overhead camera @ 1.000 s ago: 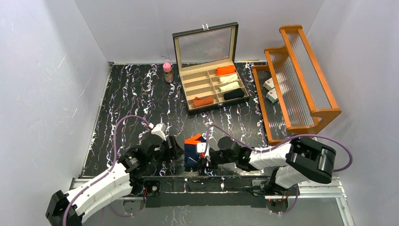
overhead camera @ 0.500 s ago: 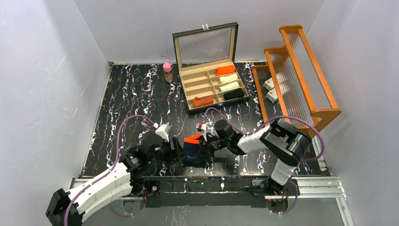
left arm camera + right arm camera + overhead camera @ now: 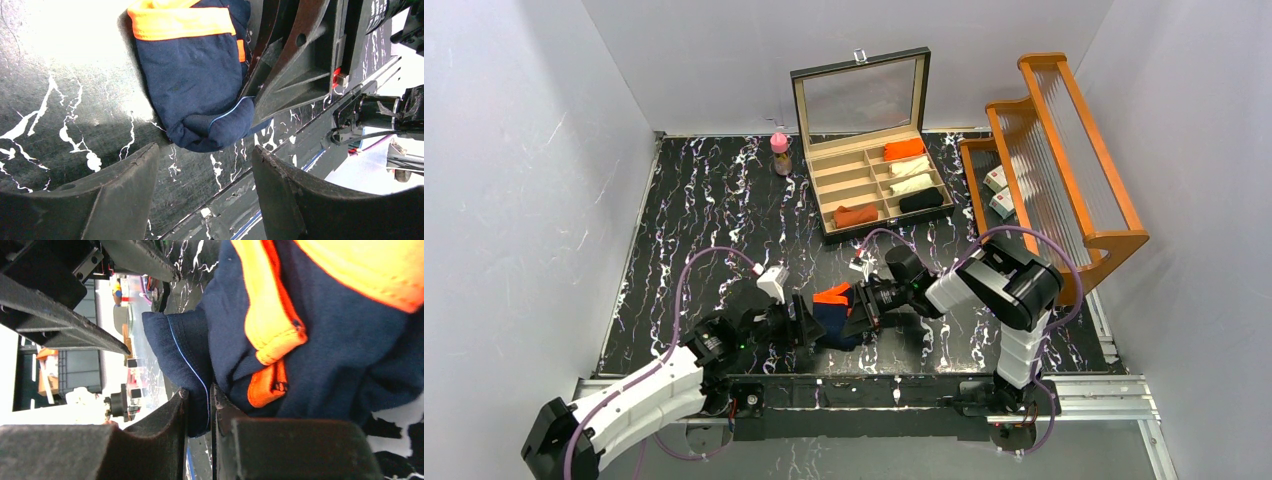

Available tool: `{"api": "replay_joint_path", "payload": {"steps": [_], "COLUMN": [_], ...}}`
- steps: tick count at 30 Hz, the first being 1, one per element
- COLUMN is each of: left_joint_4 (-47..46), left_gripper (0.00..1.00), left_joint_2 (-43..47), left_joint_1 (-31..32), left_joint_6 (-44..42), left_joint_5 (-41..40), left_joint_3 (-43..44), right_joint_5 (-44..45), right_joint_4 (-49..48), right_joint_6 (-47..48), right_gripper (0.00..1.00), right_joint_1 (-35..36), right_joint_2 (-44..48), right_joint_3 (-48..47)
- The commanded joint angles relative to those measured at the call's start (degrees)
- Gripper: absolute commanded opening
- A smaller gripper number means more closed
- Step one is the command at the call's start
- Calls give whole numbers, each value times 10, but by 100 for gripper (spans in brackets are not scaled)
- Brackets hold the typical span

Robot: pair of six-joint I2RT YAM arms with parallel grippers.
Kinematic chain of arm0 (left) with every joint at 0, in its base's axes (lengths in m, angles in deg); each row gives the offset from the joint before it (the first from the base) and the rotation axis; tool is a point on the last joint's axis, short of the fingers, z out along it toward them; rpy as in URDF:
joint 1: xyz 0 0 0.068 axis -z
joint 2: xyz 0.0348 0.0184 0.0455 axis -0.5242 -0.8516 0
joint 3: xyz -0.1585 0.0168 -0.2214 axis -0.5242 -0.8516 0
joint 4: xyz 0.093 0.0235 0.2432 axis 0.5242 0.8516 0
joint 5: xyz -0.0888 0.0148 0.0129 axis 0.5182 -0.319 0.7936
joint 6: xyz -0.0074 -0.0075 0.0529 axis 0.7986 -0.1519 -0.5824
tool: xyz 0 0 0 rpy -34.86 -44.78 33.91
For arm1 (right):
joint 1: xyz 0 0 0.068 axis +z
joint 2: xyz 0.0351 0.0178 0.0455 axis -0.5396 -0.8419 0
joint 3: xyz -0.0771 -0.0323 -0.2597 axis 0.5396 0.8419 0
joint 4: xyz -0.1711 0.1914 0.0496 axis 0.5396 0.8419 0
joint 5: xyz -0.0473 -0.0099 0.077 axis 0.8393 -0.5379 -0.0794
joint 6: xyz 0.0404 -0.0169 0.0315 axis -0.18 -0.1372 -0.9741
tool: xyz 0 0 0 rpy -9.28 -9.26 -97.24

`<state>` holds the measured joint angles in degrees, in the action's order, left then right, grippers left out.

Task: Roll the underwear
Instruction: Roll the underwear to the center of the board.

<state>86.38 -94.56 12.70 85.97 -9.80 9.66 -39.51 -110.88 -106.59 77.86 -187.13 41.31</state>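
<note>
Arms (image 3: 639,390) meet; right hand (image 3: 200,396) pinches underwear (image 3: 192,80) (left hand (image 3: 204,150) seemingly clear).

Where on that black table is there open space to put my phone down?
The widest bare patch is the left half of the table, bordered by the left wall, the pink-capped bottle and the compartment box. A smaller strip lies in front of the box. Crowded: front centre, where the right gripper pinches the navy underwear beside the open left gripper.

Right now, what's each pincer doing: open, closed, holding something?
Left pincer: open, empty, pointed at the navy underwear.
Right pincer: closed on an edge of the navy underwear.
</note>
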Motion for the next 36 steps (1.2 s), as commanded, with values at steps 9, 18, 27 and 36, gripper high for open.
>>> {"api": "replay_joint_path", "payload": {"steps": [9, 18, 27, 36], "left_joint_4": [-109, -269, -154, -122], "left_gripper": [66, 61, 24, 22], "left_joint_2": [-47, -143, -146, -179], "left_joint_1": [-2, -2, -2, -2], "left_joint_6": [43, 97, 105, 103], "left_joint_5": [2, -5, -95, -108], "left_joint_3": [-51, -90, -91, -81], "right_joint_5": [64, 60, 59, 145], "right_joint_4": [143, 147, 148, 228], "right_joint_6": [4, 9, 5, 78], "right_gripper": [10, 15, 40, 61], "right_joint_1": [-5, -5, -5, -6], "right_joint_2": [-36, -29, 5, 120], "right_joint_3": [-22, -29, -32, -36]}}
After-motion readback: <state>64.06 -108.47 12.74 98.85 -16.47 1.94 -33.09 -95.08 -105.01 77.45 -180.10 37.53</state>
